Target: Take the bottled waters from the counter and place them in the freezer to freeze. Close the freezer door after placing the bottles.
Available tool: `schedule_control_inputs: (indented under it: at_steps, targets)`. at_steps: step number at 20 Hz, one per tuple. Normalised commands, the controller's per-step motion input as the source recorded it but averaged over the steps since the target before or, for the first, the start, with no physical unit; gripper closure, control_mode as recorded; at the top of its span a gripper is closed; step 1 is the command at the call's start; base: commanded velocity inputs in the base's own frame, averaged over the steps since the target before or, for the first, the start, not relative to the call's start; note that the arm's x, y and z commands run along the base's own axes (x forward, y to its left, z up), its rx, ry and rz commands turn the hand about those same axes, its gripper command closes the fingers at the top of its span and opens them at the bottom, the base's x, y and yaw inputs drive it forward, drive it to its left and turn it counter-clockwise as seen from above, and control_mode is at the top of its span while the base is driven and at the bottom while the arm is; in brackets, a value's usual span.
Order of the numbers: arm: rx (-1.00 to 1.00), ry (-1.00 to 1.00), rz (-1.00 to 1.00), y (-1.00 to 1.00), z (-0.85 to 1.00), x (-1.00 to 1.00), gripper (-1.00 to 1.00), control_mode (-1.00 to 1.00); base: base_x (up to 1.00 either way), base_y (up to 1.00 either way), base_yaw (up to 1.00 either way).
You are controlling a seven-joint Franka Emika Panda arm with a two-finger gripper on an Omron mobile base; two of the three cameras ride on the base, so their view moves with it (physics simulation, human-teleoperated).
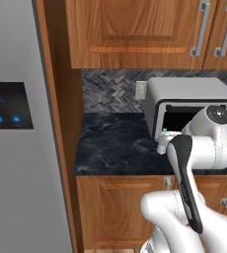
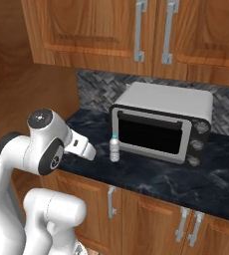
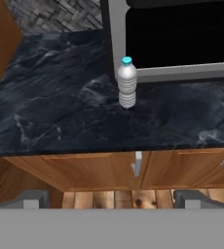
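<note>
We're parked at the counter [image 3: 60, 121] and haven't made contact yet. One water bottle [image 3: 127, 82], whitish with a blue cap, stands upright on the dark marbled stone, just in front of the microwave's [image 2: 161, 124] left front corner. The right base view shows the bottle [image 2: 115, 149] near the counter's front edge, so our guess is a short reach.

The gripper [image 3: 111, 200] hangs out past the counter edge, above the floor and in front of the wooden cabinet doors [image 3: 114, 170], looking down and in at the bottle. The fingertips [image 3: 28, 199] sit wide apart at the bottom of the hand view with nothing between them, so the jaws are open and empty. The bottle is roughly centred between them, which reads as a lined-up approach.

In the left base view the arm's forearm covers most of the bottle; only its cap and shoulder [image 1: 164, 133] peek out by the microwave.

The grey door with the dark touchscreen [image 1: 9, 106] stands closed at the left. We can't tell from here where the freezer compartment is or whether it's open.

We see a single bottle here; no second one on this stretch of counter.

Next move, in our judgement: advance and lower toward the bottle's body and grip below the shoulder. Risks: a slim, light bottle tips easily, and the microwave is right behind it.
</note>
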Motion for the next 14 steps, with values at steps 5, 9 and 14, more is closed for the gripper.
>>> schedule_control_inputs:
  at_steps: [5,9,14]
  targets:
    - [0.00,0.00,0.00,0.00,0.00,0.00,-1.00,1.00,0.10,0.13,0.00]
    - [0.00,0.00,0.00,0.00,0.00,0.00,-1.00,1.00,0.04,0.02,0.00]
    - [0.00,0.00,-0.08,0.03,-0.04,0.00,-1.00,-1.00,0.00,0.04,-0.05]
